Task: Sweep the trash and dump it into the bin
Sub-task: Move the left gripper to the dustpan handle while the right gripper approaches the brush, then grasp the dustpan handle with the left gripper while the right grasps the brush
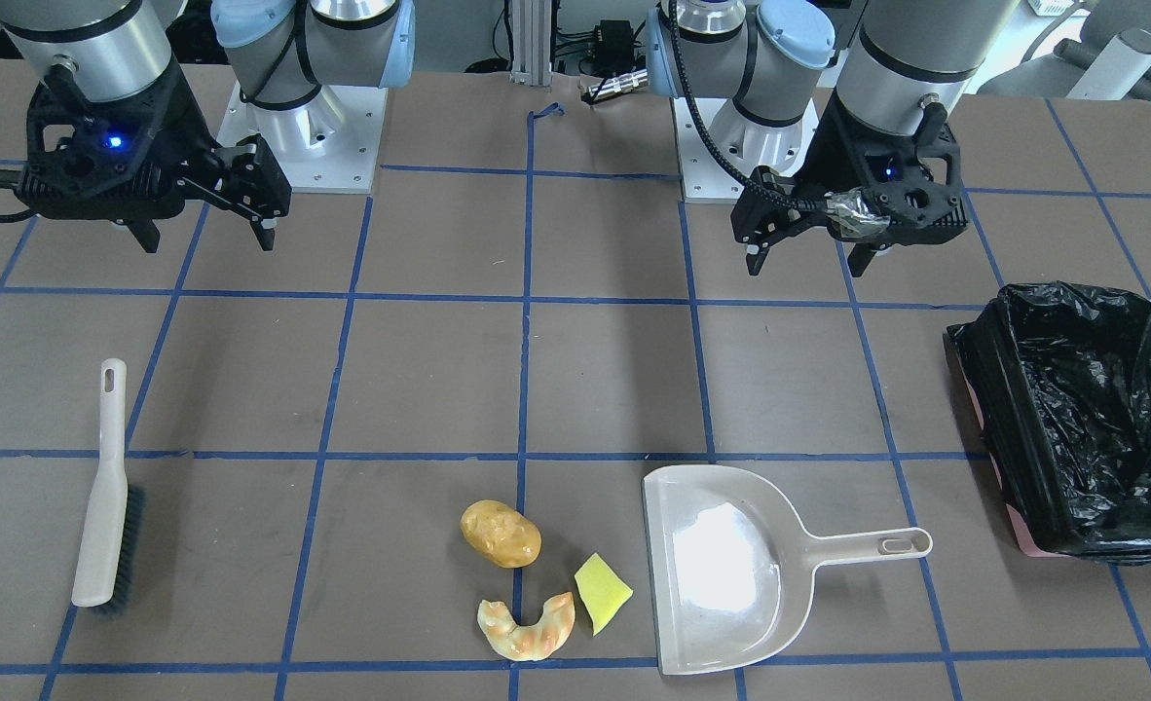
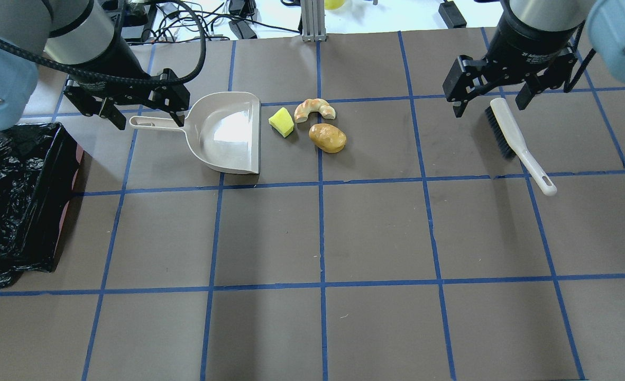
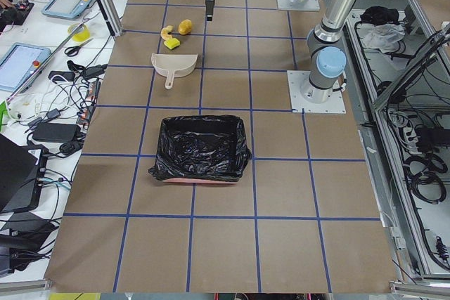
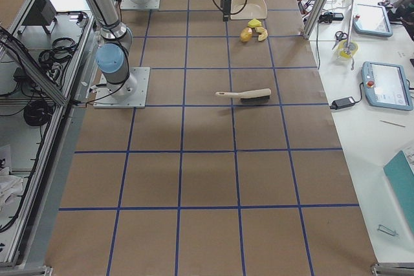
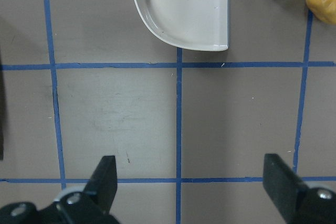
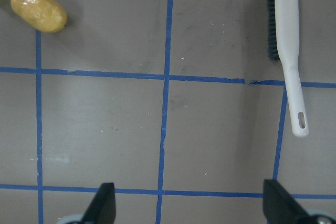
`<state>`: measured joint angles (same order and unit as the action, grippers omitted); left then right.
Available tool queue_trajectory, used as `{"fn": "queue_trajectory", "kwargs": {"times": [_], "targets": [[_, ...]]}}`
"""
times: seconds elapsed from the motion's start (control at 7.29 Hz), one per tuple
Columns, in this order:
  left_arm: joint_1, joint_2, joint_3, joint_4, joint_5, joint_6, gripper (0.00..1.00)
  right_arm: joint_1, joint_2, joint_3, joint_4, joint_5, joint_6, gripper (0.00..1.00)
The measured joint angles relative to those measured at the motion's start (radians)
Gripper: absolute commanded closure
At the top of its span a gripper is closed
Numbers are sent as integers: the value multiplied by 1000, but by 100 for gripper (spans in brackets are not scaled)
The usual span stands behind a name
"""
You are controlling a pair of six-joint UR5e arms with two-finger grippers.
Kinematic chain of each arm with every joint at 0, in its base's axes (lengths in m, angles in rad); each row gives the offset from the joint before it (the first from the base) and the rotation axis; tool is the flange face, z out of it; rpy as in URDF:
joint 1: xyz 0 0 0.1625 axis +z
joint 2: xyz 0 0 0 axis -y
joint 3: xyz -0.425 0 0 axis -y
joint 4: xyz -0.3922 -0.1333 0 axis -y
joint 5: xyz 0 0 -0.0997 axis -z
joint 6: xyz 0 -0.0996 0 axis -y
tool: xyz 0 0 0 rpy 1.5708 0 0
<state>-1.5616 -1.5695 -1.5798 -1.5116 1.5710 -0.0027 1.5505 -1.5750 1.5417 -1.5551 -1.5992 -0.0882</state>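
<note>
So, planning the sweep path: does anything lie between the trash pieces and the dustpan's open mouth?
Nothing visible does. The yellow wedge sits nearest the open edge of the dustpan, only table between; the croissant piece and potato lump lie just beyond it.

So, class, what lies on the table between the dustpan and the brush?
In the overhead view: the yellow wedge, croissant piece and potato lump, beside the dustpan; then bare table up to the brush.

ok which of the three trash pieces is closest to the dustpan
The flat yellow wedge: it lies right beside the open lip of the dustpan, while the croissant-like piece and the potato-like lump sit farther out.
</note>
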Motion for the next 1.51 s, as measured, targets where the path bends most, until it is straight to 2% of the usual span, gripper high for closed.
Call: {"fn": "queue_trajectory", "kwargs": {"times": [0.41,0.69,1.1,1.37,1.51], "targets": [[4,-37,-2,6,-4,-2,0,-20,-2,5,1,-41,-14,0],[8,-86,-4,52,-3,89,0,-62,-1,9,-2,-52,-122,0],[14,-193,-3,161,4,274,0,-258,0,70,-37,-36,-403,0],[28,-259,2,244,8,442,0,-353,4,160,-157,-18,-575,0],[51,-287,8,268,9,587,0,-395,11,207,-202,1,-655,0]]}}
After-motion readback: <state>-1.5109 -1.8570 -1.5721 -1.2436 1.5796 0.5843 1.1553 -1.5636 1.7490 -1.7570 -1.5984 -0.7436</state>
